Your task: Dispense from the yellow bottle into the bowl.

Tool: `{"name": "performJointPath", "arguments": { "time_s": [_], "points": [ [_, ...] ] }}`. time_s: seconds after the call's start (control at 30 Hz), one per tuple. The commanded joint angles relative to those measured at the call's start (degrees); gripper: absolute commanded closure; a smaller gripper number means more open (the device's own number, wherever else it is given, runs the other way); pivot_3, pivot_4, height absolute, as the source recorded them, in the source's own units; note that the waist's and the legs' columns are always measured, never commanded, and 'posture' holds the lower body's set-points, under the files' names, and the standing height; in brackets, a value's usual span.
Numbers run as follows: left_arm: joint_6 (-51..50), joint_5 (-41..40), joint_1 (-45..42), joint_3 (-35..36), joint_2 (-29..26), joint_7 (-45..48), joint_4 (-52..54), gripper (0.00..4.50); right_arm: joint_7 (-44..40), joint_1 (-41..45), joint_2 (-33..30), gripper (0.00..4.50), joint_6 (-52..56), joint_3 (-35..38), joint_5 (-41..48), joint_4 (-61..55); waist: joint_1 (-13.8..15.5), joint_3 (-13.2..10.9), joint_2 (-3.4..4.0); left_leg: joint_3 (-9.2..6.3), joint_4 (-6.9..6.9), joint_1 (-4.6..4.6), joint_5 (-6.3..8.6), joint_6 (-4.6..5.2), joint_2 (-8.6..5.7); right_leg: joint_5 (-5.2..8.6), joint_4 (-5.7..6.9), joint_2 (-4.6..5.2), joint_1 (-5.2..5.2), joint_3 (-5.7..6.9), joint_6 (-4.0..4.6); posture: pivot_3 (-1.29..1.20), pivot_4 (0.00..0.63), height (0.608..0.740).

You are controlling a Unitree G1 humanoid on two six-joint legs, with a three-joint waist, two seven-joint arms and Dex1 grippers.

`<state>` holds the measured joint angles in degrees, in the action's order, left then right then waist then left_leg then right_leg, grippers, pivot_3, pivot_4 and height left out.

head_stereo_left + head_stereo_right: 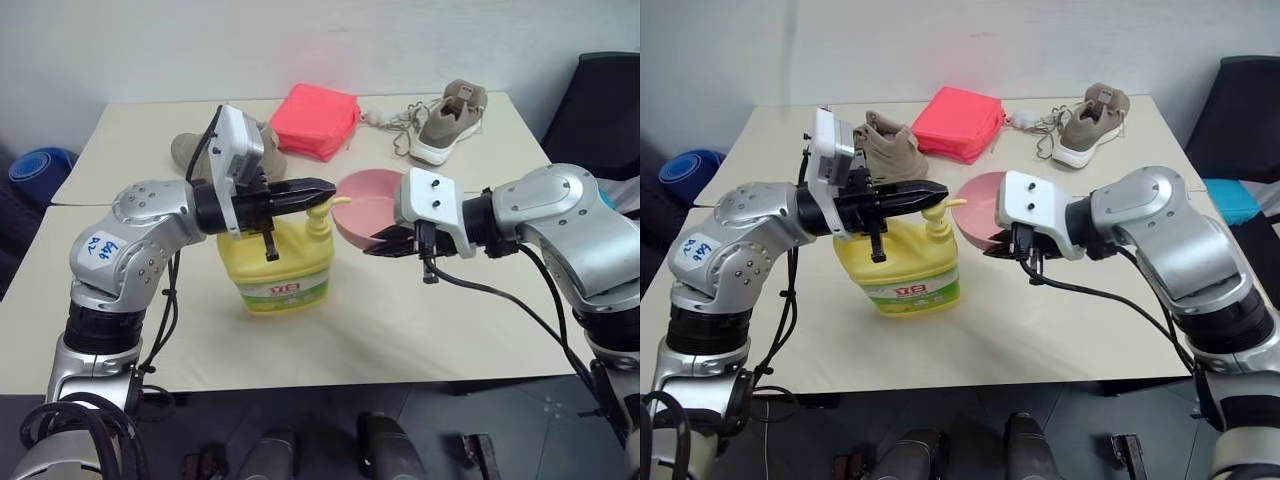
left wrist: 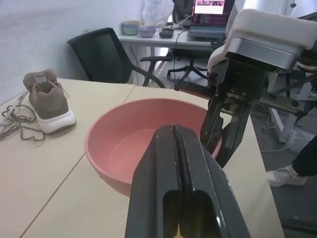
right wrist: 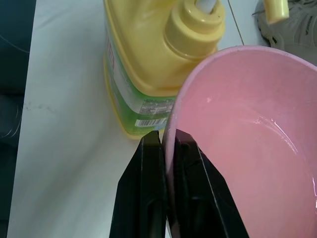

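The yellow bottle (image 1: 275,268) stands on the table (image 1: 420,330) at centre, its pump head (image 1: 320,216) pointing toward the bowl. My left gripper (image 1: 322,188) is shut and level, its fingers lying just over the pump head; I cannot tell if they touch it. The pink bowl (image 1: 362,200) is held off the table and tilted beside the pump spout. My right gripper (image 3: 167,136) is shut on the bowl's rim, one finger inside and one outside. In the left wrist view the shut fingers (image 2: 163,163) point over the bowl (image 2: 124,148).
A pink-red folded pouch (image 1: 315,120) lies at the back of the table. One tan shoe (image 1: 452,120) sits at the back right, another (image 1: 190,150) behind my left arm. A black chair (image 1: 600,100) stands to the right and a blue object (image 1: 40,170) to the left.
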<state>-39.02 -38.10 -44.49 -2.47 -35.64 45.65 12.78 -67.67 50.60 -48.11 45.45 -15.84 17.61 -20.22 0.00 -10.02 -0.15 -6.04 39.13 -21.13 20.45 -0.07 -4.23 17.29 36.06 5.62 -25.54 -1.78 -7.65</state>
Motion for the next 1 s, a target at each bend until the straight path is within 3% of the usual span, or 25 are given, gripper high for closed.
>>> {"name": "performJointPath", "arguments": {
  "time_s": [0.03,0.3,1.0],
  "points": [
    [-4.81,3.47,1.1,-4.14,-0.2,-1.19,-2.1,4.48,0.63,1.36,0.19,4.5,0.01,1.28,0.61,-1.82,0.13,0.02,-0.03,0.0,0.0,0.0,0.0,0.0,-0.01,0.0,0.0,0.0,0.0,0.0,0.0,0.0,0.15,0.74],
    [-8.53,5.46,2.75,-8.67,-2.72,-0.42,-0.24,4.48,1.71,1.23,0.74,4.5,0.5,1.4,1.07,-2.36,0.05,0.18,-0.13,0.0,0.02,0.07,-0.01,0.01,-0.01,0.0,0.04,0.02,0.04,-0.01,-0.01,0.0,0.15,0.74],
    [-18.49,2.88,2.22,-8.76,-2.2,-1.85,0.15,4.48,3.6,-0.93,1.05,4.5,1.91,2.7,3.48,-4.53,0.49,1.48,-0.26,-0.01,-0.01,0.24,-0.01,0.03,-0.02,0.0,0.03,0.02,0.21,-0.03,0.0,0.0,0.15,0.74]
  ]
}}
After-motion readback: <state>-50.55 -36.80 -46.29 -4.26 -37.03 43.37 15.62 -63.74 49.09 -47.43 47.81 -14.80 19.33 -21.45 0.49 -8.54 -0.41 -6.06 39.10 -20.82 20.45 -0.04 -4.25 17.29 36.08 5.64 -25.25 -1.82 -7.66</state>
